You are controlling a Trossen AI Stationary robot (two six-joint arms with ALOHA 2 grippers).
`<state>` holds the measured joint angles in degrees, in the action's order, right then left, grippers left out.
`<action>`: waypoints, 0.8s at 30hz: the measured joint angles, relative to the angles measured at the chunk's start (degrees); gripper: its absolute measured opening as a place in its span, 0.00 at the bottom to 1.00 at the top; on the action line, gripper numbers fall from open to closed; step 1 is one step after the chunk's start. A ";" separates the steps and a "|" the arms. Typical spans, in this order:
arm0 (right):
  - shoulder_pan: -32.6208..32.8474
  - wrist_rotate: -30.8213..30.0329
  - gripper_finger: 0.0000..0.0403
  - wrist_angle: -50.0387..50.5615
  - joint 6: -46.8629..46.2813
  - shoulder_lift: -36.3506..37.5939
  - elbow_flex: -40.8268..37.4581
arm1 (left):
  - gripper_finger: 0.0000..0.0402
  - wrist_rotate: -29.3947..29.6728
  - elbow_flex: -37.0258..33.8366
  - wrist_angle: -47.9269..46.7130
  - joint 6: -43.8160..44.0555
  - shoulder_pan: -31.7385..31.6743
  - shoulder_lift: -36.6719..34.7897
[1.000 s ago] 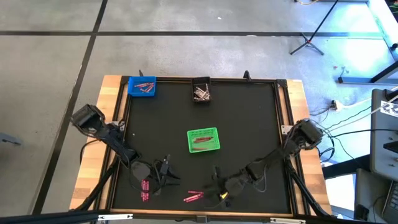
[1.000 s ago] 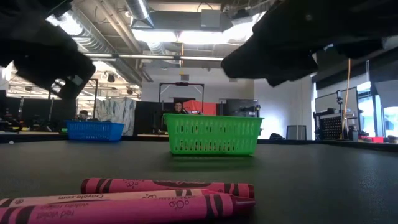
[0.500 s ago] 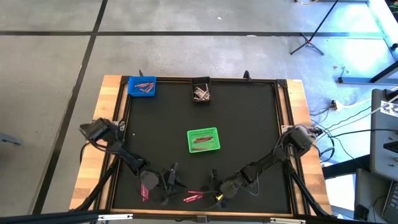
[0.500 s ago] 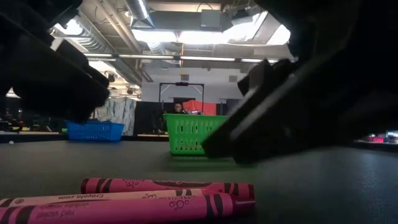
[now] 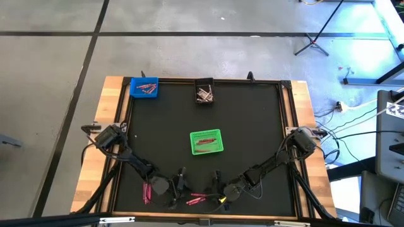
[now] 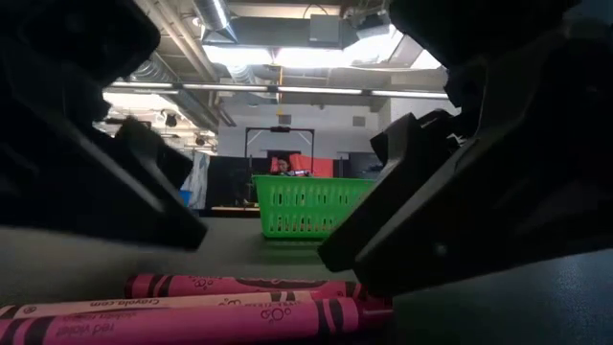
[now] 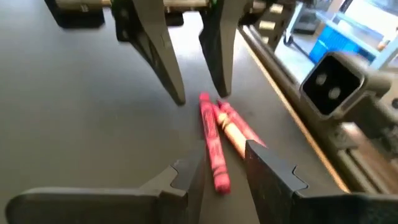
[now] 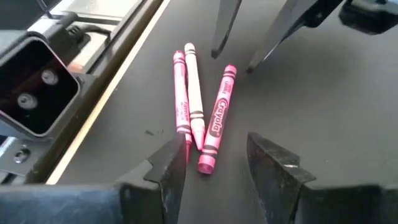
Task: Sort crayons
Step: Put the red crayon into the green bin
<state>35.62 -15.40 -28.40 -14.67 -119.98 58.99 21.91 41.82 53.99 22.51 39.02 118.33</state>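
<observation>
Facing each other low over the near edge of the black table (image 5: 252,126), the two grippers flanked a small cluster of pink crayons (image 5: 196,200). The left gripper (image 5: 180,187) sat at about nine o'clock from that cluster, its fingers (image 7: 273,174) spread apart and holding nothing, with the crayons lying on the mat just ahead of the tips. The right gripper (image 5: 218,186) sat at about three o'clock from the cluster, its fingers (image 8: 273,168) also parted and empty.

In the right wrist view three crayons (image 8: 199,118) lay side by side, two touching along their length and the third angled off at one end. The low view showed them stacked close in front of the camera (image 6: 192,307), with dark gripper parts looming on both sides.

Another pair of pink crayons (image 5: 147,192) lay at nine o'clock from the left gripper, near the table's left border.

A green bin (image 5: 206,142) stood near the table's middle, at twelve o'clock from the cluster, with reddish crayons inside. A blue bin (image 5: 144,87) sat at the far left corner, holding red sticks, and a black bin (image 5: 204,92) stood just to its three o'clock side, holding pale sticks.
</observation>
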 joint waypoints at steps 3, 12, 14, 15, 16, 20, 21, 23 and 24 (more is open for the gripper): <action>0.00 -0.03 0.42 -0.13 -0.03 0.00 -0.01 | 0.26 -0.67 0.31 -1.07 1.33 -0.37 0.80; 0.00 -0.48 0.42 0.00 -0.03 0.00 -0.01 | 0.24 -1.44 0.79 -2.71 0.91 -0.59 2.16; 0.00 -0.48 0.42 -0.02 -0.05 0.00 -0.01 | 0.21 -1.46 0.78 -3.26 0.94 -0.83 2.14; 0.00 -0.48 0.42 -0.02 -0.03 0.00 -0.01 | 0.19 -1.48 0.79 -3.38 0.96 -0.95 2.14; 0.00 -0.48 0.42 0.00 -0.05 0.00 -0.01 | 0.17 -1.47 0.78 -3.45 0.93 -1.07 2.14; 0.00 -0.48 0.42 0.02 -0.08 0.00 -0.01 | 0.07 -1.31 0.76 -3.60 0.83 -1.19 2.11; 0.00 -0.48 0.42 0.07 -0.09 0.00 -0.01 | 0.05 -1.28 0.76 -3.60 0.63 -1.19 2.11; 0.00 -0.48 0.42 0.28 -0.09 0.00 -0.01 | 0.02 -1.28 0.76 -3.67 0.47 -1.19 2.11; 0.00 -0.46 0.42 0.36 -0.20 0.00 -0.01 | 0.02 -1.26 0.76 -3.67 0.47 -1.19 2.11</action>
<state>35.62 -15.86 -28.04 -14.87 -119.98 58.98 20.64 42.59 50.33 22.98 37.82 120.44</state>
